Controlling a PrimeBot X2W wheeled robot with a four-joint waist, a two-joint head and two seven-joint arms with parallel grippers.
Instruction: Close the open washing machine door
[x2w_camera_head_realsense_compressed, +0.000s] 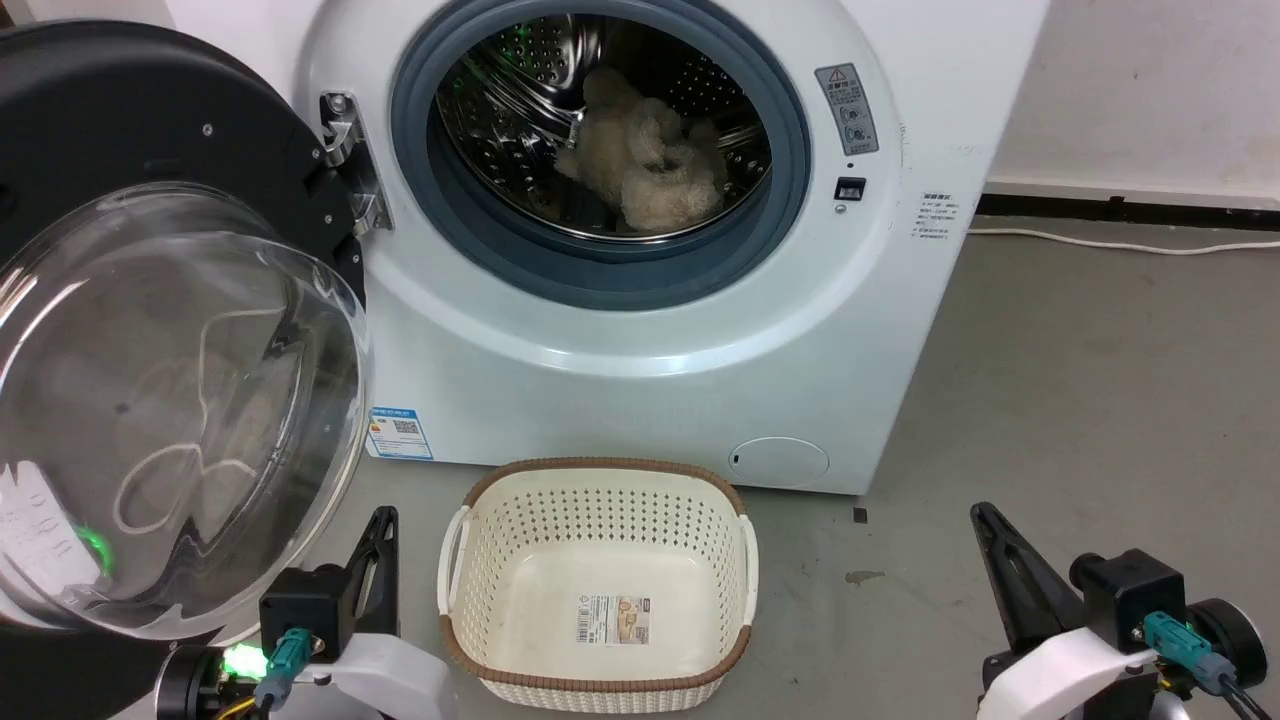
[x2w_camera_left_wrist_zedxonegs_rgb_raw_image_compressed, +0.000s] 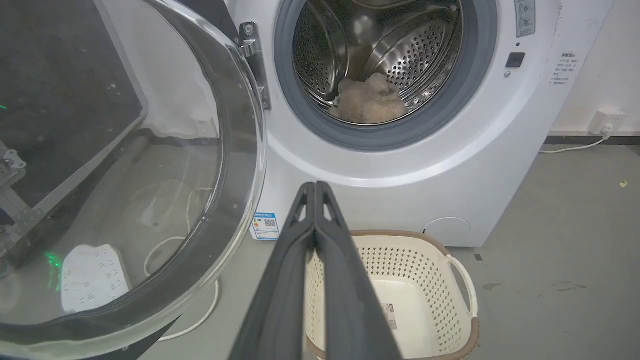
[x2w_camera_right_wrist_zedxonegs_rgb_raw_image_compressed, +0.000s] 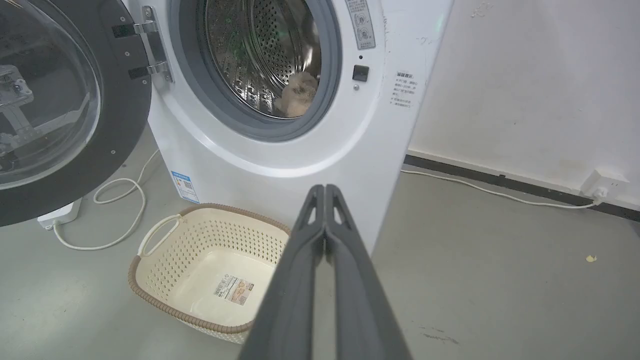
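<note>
Door: washing machine door (x2w_camera_head_realsense_compressed: 170, 400) swung wide open on its hinge, at the left of the washing machine (x2w_camera_head_realsense_compressed: 640, 340) | Drum: fluffy cream item (x2w_camera_head_realsense_compressed: 645, 165) inside | Left gripper (x2w_camera_left_wrist_zedxonegs_rgb_raw_image_compressed: 315, 186): jaws closed, empty, low beside the door's glass bowl | Right gripper (x2w_camera_right_wrist_zedxonegs_rgb_raw_image_compressed: 325, 187): jaws closed, empty, well apart from the door | Floor: cream basket (x2w_camera_head_realsense_compressed: 600, 520) just before the machine

Cream perforated basket (x2w_camera_head_realsense_compressed: 600, 464) with brown rim and white side handles stands on the grey floor (x2w_camera_head_realsense_compressed: 1060, 400), paper label (x2w_camera_head_realsense_compressed: 612, 620) flat on its bottom. Beige fluffy lump (x2w_camera_head_realsense_compressed: 650, 165) beyond it, kind unclear. White power strip (x2w_camera_right_wrist_zedxonegs_rgb_raw_image_compressed: 61, 216) on floor, looped white cable (x2w_camera_right_wrist_zedxonegs_rgb_raw_image_compressed: 100, 247) beside it. Second white cable (x2w_camera_right_wrist_zedxonegs_rgb_raw_image_compressed: 500, 195) runs along dark baseboard (x2w_camera_right_wrist_zedxonegs_rgb_raw_image_compressed: 500, 181) to wall socket (x2w_camera_right_wrist_zedxonegs_rgb_raw_image_compressed: 600, 185). Small yellow scrap (x2w_camera_right_wrist_zedxonegs_rgb_raw_image_compressed: 591, 258) near wall.
</note>
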